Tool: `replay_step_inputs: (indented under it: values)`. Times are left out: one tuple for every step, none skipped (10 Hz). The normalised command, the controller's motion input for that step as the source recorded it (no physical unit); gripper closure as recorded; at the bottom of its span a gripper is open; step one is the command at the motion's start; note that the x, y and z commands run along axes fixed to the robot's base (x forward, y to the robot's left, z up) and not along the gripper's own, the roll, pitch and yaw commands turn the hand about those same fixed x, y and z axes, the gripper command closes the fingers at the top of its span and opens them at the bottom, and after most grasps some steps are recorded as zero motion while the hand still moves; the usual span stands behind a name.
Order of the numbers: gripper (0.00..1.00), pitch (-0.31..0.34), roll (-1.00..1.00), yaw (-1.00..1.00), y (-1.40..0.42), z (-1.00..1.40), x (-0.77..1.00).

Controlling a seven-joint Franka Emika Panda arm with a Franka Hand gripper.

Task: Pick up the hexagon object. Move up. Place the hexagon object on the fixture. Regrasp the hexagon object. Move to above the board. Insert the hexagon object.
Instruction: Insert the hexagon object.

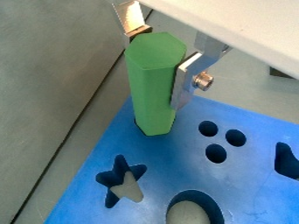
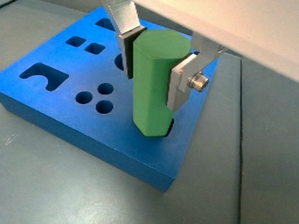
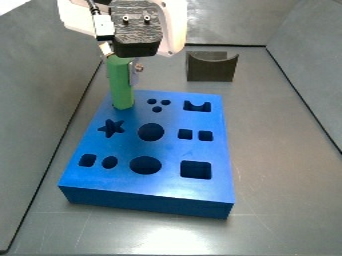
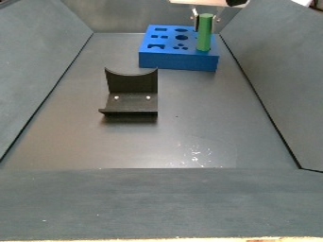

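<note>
Dark grey walls ring your table; the gripper (image 2: 158, 54) stands over the thick blue cut-out board (image 3: 201, 190), jaws closed on the upright bright green hexagonal plastic bar (image 1: 153, 83), whose tip meets its corner hole. You're inserting: next, press straight down, keeping its facets aligned.

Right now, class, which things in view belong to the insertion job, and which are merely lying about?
Belong to the job:
- hexagon object, upright, held by the gripper
- board, under the hexagon object
- fixture, standing apart from the board

Lying about:
- nothing seen
</note>
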Motion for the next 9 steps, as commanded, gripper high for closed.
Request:
replay_step_inputs:
  values:
    - [1.0,0.131,-0.01,0.0,0.0,-0.28,0.14]
    - [1.0,0.0,0.15,0.0,0.0,-0.27,0.0]
    - [1.0,-0.023,0.18,-0.01,-0.04,-1.0,-0.01]
    - [1.0,0.0,0.05,-0.08,-0.04,-1.0,0.02]
    - [1.0,0.0,0.04,-0.07,-0.01,-1.0,0.17]
    - [1.0,0.0,0.03,-0.06,0.0,-1.0,0.33]
    - [1.0,0.0,0.01,-0.04,0.0,-1.0,0.42]
    - [1.0,0.0,0.01,-0.03,0.0,-1.0,0.47]
    - [1.0,0.0,0.0,0.0,0.0,-1.0,0.55]
